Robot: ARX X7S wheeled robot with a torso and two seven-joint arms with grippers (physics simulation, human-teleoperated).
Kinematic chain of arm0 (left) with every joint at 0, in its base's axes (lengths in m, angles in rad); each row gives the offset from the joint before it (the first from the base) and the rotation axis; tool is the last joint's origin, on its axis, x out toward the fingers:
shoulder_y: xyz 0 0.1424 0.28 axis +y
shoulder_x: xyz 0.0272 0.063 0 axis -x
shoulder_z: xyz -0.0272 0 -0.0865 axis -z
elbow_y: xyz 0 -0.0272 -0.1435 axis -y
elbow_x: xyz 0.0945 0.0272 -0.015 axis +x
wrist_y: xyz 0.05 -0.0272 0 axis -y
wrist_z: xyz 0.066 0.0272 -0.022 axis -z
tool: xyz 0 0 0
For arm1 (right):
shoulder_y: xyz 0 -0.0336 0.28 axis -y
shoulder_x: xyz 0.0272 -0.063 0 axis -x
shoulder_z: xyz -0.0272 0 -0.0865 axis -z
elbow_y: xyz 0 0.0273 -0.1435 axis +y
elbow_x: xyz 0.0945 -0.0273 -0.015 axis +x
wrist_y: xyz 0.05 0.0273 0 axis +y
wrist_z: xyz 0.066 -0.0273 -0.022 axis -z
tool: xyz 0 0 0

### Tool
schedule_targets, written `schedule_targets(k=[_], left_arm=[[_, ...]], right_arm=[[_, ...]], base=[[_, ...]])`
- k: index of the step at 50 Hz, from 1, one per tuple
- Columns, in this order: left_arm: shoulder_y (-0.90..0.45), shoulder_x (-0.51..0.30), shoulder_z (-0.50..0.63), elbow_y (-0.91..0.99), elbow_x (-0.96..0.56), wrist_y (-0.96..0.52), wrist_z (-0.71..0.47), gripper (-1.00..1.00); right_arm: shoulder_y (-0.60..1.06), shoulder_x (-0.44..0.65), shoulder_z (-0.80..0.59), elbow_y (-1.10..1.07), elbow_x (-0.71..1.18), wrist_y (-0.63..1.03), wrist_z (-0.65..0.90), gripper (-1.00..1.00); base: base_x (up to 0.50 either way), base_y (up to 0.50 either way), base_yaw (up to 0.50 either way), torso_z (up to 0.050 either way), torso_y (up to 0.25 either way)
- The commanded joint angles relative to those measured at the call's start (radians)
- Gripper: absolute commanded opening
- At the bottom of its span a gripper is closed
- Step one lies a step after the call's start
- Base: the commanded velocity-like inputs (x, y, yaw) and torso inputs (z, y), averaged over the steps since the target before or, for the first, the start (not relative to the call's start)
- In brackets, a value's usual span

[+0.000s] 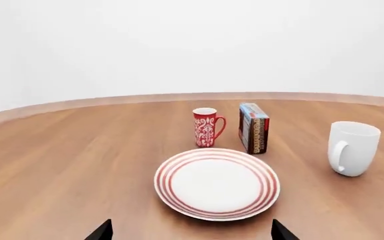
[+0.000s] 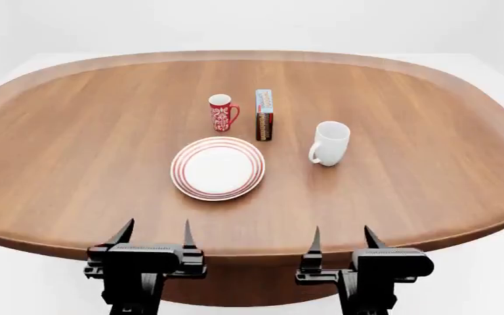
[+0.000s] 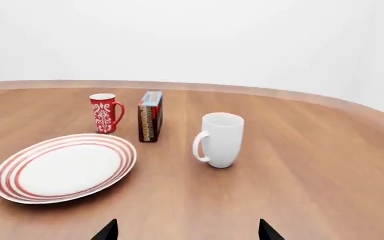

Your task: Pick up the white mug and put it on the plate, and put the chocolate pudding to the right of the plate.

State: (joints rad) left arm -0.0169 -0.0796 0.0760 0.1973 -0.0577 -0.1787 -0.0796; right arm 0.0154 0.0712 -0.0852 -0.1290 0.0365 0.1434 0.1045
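Observation:
The white mug (image 2: 330,142) (image 1: 352,148) (image 3: 220,139) stands upright on the table, right of the plate (image 2: 218,168) (image 1: 217,183) (image 3: 65,166), its handle toward the plate side. The plate is bare. The chocolate pudding (image 2: 264,115) (image 1: 253,127) (image 3: 150,116) stands on end behind the plate, between the two mugs. My left gripper (image 2: 157,236) (image 1: 192,232) hovers open at the near table edge, in front of the plate. My right gripper (image 2: 341,239) (image 3: 188,231) is open too, near the edge in front of the white mug. Neither holds anything.
A red mug with white pattern (image 2: 223,112) (image 1: 206,127) (image 3: 104,113) stands behind the plate, left of the pudding. The oval wooden table (image 2: 77,131) has a raised rim, and its near edge lies just ahead of both grippers.

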Motion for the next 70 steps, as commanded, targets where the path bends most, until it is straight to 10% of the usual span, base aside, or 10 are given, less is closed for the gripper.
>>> schedule_targets(k=[1, 39, 70], left_arm=[[-0.135, -0.045, -0.009, 0.347, -0.023, -0.396, -0.047, 1.0], [-0.146, -0.078, -0.016, 0.294, -0.05, -0.359, -0.085, 1.0], [-0.136, -0.094, -0.006, 0.267, -0.064, -0.318, -0.107, 1.0]], right_arm=[[0.092, 0.032, 0.01, -0.391, 0.046, 0.433, 0.014, 1.0], [0.109, 0.057, -0.017, -0.385, 0.079, 0.437, 0.073, 1.0], [0.105, 0.078, -0.033, -0.385, 0.112, 0.444, 0.094, 1.0]], base=[[0.0, 0.0, 0.0, 0.0, 0.0], [0.0, 0.27, 0.0, 0.0, 0.0], [0.49, 0.01, 0.0, 0.0, 0.0]])
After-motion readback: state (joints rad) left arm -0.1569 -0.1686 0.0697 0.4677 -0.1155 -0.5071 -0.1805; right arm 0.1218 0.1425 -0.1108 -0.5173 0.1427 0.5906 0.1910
